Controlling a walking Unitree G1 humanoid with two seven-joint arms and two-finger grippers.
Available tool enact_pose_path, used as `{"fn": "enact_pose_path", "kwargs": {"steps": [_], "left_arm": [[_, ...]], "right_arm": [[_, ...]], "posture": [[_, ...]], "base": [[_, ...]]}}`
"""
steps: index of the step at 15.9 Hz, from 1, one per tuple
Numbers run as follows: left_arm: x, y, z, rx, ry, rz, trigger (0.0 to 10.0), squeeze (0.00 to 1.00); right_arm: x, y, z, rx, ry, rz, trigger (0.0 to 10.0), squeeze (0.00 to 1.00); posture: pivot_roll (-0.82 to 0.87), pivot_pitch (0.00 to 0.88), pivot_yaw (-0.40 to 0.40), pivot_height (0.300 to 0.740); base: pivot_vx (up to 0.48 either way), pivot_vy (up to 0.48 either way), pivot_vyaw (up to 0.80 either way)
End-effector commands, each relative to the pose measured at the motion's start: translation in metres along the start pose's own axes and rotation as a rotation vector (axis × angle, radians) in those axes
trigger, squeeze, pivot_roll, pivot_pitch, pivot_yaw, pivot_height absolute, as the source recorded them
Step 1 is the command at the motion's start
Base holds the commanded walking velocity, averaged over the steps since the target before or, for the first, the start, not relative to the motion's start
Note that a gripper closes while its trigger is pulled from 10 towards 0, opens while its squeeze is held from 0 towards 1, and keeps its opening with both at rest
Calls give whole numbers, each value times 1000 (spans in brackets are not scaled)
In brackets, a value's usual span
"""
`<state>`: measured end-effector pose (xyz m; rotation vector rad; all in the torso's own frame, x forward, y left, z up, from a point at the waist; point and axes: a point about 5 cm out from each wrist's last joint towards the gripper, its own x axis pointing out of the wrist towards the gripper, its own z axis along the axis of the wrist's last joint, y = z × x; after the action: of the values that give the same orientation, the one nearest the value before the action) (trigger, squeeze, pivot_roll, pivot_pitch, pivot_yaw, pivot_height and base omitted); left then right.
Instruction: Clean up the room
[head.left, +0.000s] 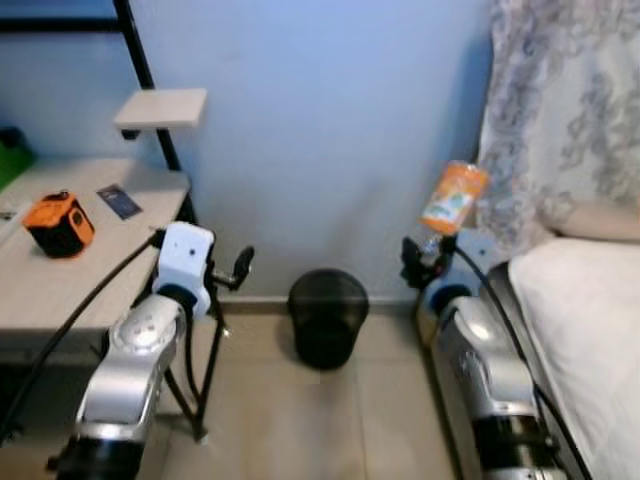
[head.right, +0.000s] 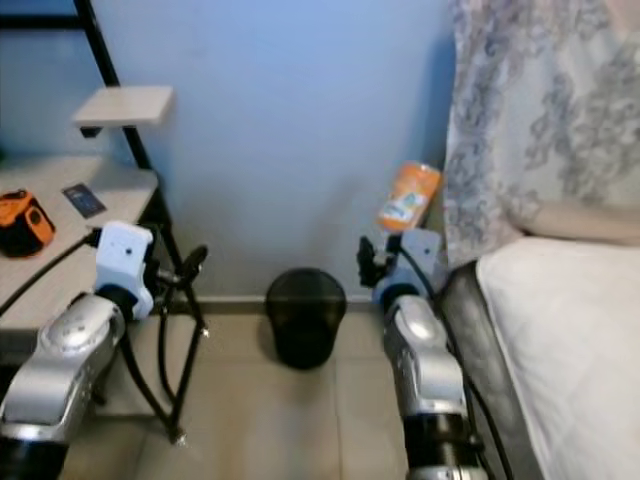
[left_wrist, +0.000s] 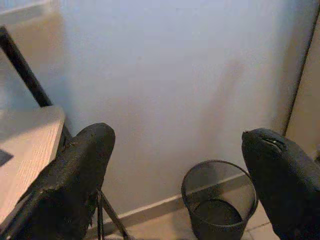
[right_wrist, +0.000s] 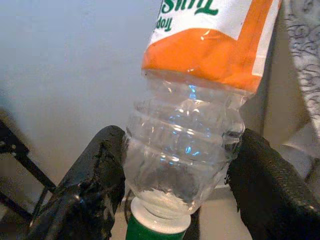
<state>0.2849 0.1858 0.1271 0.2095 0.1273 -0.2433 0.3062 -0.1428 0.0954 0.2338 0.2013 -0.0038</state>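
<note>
My right gripper (head.left: 432, 247) is shut on an empty clear plastic bottle (head.left: 452, 199) with an orange label, held upside down, its green cap (right_wrist: 150, 229) toward the wrist. The bottle hangs in the air to the right of a black mesh waste bin (head.left: 328, 317) that stands on the floor against the blue wall. In the right wrist view the two black fingers (right_wrist: 95, 175) press the bottle's (right_wrist: 187, 145) neck end from both sides. My left gripper (head.left: 238, 268) is open with nothing in it, raised beside the desk and left of the bin (left_wrist: 218, 209).
A wooden desk (head.left: 70, 270) on black legs stands at the left, with an orange box (head.left: 59, 224) and a dark card (head.left: 120, 201) on it. A small shelf (head.left: 162, 108) juts from the black frame. A bed with white bedding (head.left: 585, 330) and a patterned curtain (head.left: 560, 110) fill the right.
</note>
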Motion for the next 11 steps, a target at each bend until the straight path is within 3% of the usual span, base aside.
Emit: {"fn": "enact_pose_path", "kwargs": {"steps": [1, 11], "left_arm": [[1, -5, 5, 6, -20, -20, 10000, 0], [3, -6, 5, 4, -13, -32, 10000, 0]], "right_arm": [[-1, -12, 3, -13, -10, -36, 10000, 0], [0, -10, 1, -41, -14, -30, 10000, 0]], "posture": [[-3, 0, 25, 740], [-7, 0, 29, 740]], "base": [[326, 0, 0], [320, 0, 0]]}}
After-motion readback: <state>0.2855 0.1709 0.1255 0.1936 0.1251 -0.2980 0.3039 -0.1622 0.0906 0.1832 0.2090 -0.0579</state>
